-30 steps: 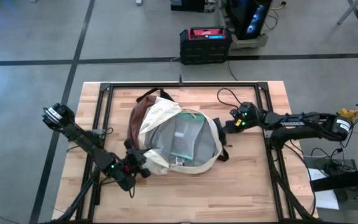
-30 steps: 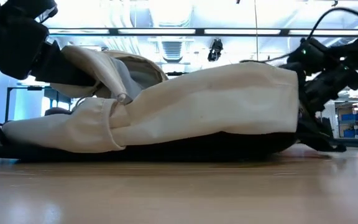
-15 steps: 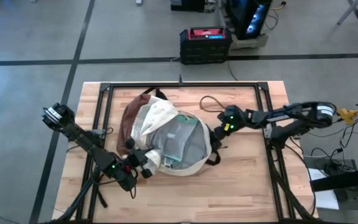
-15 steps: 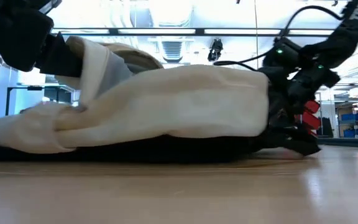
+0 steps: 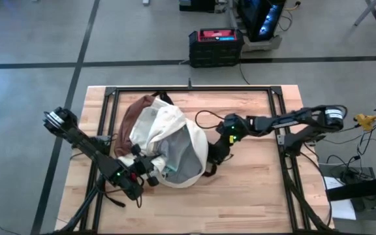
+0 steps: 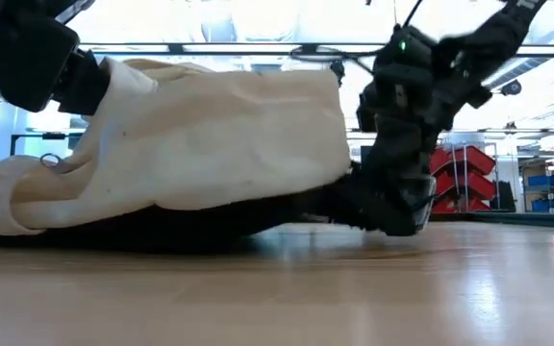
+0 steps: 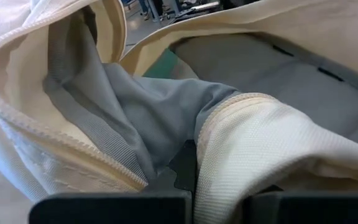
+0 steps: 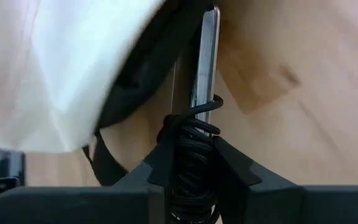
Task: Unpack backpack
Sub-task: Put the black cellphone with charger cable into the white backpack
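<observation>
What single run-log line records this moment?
left gripper: shut on backpack rim | right gripper: shut on coiled black cord

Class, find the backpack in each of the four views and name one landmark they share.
High view: backpack, table centre-left.
Low view: cream bulk filling the left half.
Left wrist view: fills the picture, grey lining showing.
Right wrist view: cream fabric.
Shared landmark: its cream fabric.
</observation>
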Available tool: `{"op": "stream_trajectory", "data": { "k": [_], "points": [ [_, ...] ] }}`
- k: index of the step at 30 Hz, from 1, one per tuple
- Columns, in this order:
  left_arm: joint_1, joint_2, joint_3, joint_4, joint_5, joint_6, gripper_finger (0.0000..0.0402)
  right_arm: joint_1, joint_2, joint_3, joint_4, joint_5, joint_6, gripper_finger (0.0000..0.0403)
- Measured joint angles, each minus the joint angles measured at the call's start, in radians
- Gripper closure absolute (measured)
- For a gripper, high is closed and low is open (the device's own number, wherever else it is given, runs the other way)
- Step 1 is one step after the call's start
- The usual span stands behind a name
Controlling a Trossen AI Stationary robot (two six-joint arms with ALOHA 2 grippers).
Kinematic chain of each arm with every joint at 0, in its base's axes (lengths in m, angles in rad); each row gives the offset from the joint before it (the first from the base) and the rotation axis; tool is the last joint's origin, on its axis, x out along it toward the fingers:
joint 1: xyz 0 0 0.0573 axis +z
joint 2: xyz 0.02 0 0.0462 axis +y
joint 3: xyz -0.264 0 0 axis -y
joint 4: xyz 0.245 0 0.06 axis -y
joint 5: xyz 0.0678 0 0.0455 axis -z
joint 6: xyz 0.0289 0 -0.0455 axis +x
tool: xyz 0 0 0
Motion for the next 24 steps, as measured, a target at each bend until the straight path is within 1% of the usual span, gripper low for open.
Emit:
{"op": "stream_trajectory", "data": {
  "k": [4,7,9,11,15,17,21,24],
  "points": [
    [0.005,-0.016,0.000,0.000,-0.001,0.000,0.0400,0.028,-0.120,0.066,-0.261,0.175,-0.094,0.0343],
    [0.012,-0.023,0.002,0.000,-0.001,0.006,0.0400,0.065,-0.212,0.125,-0.412,0.317,-0.139,0.0343],
    [0.022,-0.029,0.004,0.001,-0.001,0.009,0.0400,0.096,-0.267,0.154,-0.480,0.404,-0.156,0.0343],
    [0.038,-0.030,0.010,0.002,-0.003,0.021,0.0400,0.136,-0.317,0.171,-0.491,0.476,-0.170,0.0343],
    [0.086,-0.030,0.039,0.002,-0.003,0.075,0.0400,0.216,-0.376,0.205,-0.452,0.612,-0.234,0.0343],
    [0.110,-0.030,0.068,0.003,-0.003,0.132,0.0400,0.255,-0.375,0.207,-0.367,0.646,-0.297,0.0343],
    [0.146,-0.032,0.157,0.003,0.008,0.309,0.0400,0.295,-0.293,0.204,-0.162,0.655,-0.423,0.0343],
    [0.150,-0.035,0.232,0.002,0.024,0.453,0.0400,0.293,-0.173,0.204,0.015,0.658,-0.536,0.0343]
  ]
}}
